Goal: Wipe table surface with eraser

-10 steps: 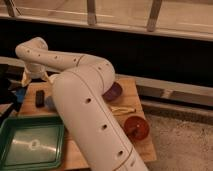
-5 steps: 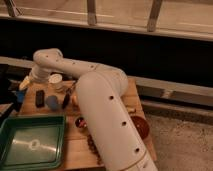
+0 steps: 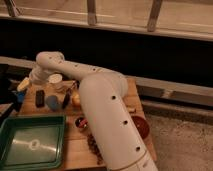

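White arm (image 3: 107, 120) links climb from the bottom centre of the frame, bend at a rounded joint in the upper left, and drop toward the left end of the desk surface (image 3: 74, 150), a light brown wooden top. The gripper (image 3: 29, 82) hangs at the left of the frame, over the desk's far left corner. Its fingers are released and grasp nothing. A pale yellow shape shows right beside it, but I cannot tell what it is.

The eraser (image 3: 40, 97), a small black block, lies flat on the wood just below and to the right of the gripper, apart from it. Just right of the eraser sits a blue-grey pad (image 3: 51, 102). Right of the pad, a slim dark stick (image 3: 66, 100) lies at a slant. A white cup (image 3: 56, 79) stands upright above them in the frame, near the arm's descending link. A small orange-yellow object (image 3: 76, 100) rests beside the stick, close against the arm.

A green plastic tray (image 3: 35, 118) fills the lower left. A small dark round item (image 3: 80, 121) with a red spot lies between the tray's upper right corner and the arm. Brownish bits (image 3: 92, 145) lie along the arm's lower part. A dark red bowl (image 3: 141, 125) sits at the desk's right edge, partly hidden by the arm.
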`<state>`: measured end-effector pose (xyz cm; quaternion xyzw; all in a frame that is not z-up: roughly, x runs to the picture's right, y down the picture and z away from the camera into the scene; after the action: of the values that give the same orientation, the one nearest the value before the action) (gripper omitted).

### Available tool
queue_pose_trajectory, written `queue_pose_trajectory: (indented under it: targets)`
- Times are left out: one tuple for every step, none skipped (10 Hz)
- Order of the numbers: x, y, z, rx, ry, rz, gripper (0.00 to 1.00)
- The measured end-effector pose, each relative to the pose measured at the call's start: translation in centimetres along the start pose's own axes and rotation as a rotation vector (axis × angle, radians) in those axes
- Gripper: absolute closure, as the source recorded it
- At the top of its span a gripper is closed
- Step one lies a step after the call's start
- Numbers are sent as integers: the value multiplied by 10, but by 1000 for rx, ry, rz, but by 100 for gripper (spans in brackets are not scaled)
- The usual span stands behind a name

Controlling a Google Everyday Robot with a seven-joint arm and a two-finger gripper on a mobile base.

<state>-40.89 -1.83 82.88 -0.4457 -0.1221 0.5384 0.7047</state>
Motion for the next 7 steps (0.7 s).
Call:
queue_pose_trajectory:
  targets:
    - [2,3,7,32,26,-5,22]
    - [4,6,17,62,53,-9,22]
    - [7,4,26,91,80,-8,22]
    - [8,-1,31,130,99,-2,22]
    - [12,-1,41,155,118,1,22]
    - [16,-1,49,170,129,4,22]
    - [19,-5,56,190,138,14,22]
